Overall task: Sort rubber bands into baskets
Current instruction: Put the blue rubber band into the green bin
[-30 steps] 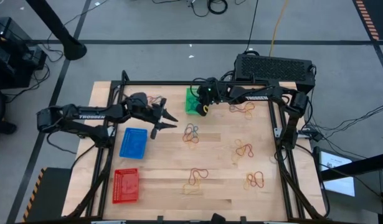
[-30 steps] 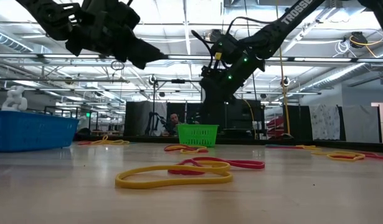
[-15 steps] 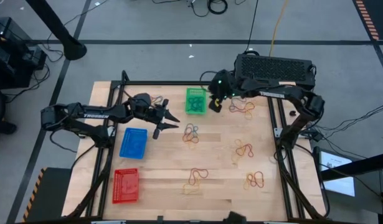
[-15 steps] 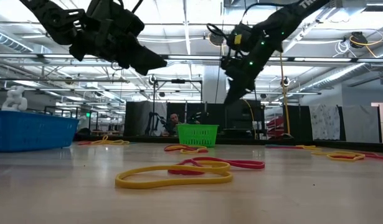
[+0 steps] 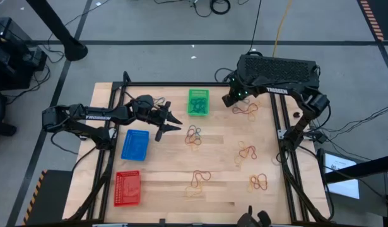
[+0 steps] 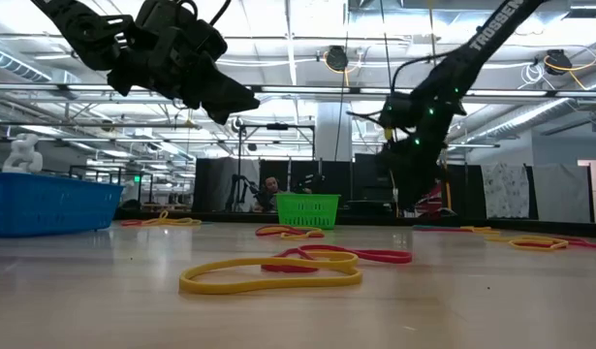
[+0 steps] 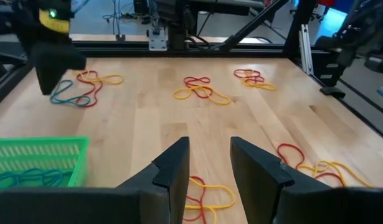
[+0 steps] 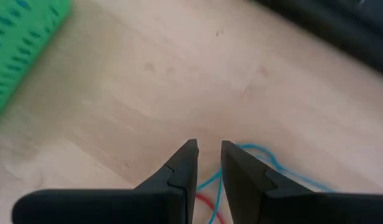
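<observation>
Rubber bands lie in loose tangles across a wooden table (image 5: pixel 219 170), with three mesh baskets along its left and far sides.

The green basket (image 5: pixel 198 101) sits at the far edge and already holds a few dark green bands, seen in the left wrist view. The blue basket (image 5: pixel 135 144) and the red basket (image 5: pixel 127 188) sit on the left side, nearer the front; both are empty.

The right gripper (image 5: pixel 229 99) hangs just beside the green basket, above a tangle of red, yellow and teal bands (image 5: pixel 246 110) at the far right. Its jaws are a narrow gap apart and hold nothing. A teal band (image 8: pixel 260 163) lies directly beneath the tips, so the likely aim is to pinch this band and carry it the short way to the green basket.

The left gripper (image 5: pixel 167 123) waits raised above the table between the blue basket and a central clump of bands (image 5: pixel 194 135). Its jaws are apart and empty, probably kept high so it stays clear of the working arm.

More clusters (image 5: pixel 247 151) (image 5: pixel 258 183) (image 5: pixel 197 181) lie unsorted toward the right and front, so most of the sorting is not yet done.
</observation>
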`<state>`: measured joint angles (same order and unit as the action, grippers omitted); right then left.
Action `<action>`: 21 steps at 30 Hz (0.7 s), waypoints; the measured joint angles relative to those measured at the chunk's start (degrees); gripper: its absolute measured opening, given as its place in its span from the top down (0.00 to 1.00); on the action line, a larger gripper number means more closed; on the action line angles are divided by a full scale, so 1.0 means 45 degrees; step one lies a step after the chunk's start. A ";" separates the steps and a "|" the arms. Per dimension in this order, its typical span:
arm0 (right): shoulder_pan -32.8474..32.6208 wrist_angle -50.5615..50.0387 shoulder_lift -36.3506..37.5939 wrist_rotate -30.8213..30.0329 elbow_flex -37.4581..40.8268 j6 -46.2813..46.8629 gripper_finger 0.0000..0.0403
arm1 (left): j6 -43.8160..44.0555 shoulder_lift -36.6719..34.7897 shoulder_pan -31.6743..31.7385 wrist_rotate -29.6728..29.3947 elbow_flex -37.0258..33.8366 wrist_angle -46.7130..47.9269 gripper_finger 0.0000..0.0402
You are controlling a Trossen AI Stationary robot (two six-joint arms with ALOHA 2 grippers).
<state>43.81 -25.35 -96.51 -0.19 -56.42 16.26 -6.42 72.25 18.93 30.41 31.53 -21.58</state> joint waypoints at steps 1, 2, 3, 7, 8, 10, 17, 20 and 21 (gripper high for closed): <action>-0.0039 0.0155 -0.0005 0.0010 0.0193 0.0079 0.84 | 0.0000 0.0000 -0.0025 -0.0007 0.0000 0.0003 0.69; -0.0065 0.0194 -0.0002 0.0018 0.0339 0.0168 0.84 | 0.0000 0.0004 -0.0051 -0.0057 0.0000 0.0003 0.69; -0.0082 0.0272 0.0011 0.0014 0.0473 0.0223 0.84 | -0.0001 -0.0001 -0.0051 -0.0144 0.0000 0.0000 0.69; -0.0082 0.0809 0.0015 0.0010 0.1048 0.0536 0.84 | 0.0000 -0.0001 -0.0047 -0.0209 0.0000 -0.0026 0.69; -0.0082 0.1037 0.0015 0.0005 0.1187 0.0595 0.84 | 0.0000 -0.0001 -0.0047 -0.0209 0.0000 -0.0040 0.69; -0.0082 0.1360 0.0015 0.0001 0.1445 0.0630 0.84 | 0.0000 -0.0001 -0.0048 -0.0209 0.0000 -0.0042 0.69; -0.0089 0.2259 0.0015 -0.0059 0.1948 0.0858 0.84 | 0.0000 -0.0001 -0.0049 -0.0209 0.0000 -0.0055 0.69; -0.0097 0.2167 0.0015 -0.0566 0.1976 0.0863 0.84 | 0.0000 -0.0001 -0.0052 -0.0209 0.0000 -0.0055 0.69; -0.0092 0.2095 0.0020 -0.0652 0.1976 0.0849 0.84 | 0.0004 -0.0001 -0.0047 -0.0209 0.0000 -0.0050 0.69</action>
<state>43.39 -15.93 -96.42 -3.12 -47.53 20.08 -6.40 72.25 18.72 29.47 31.53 -21.80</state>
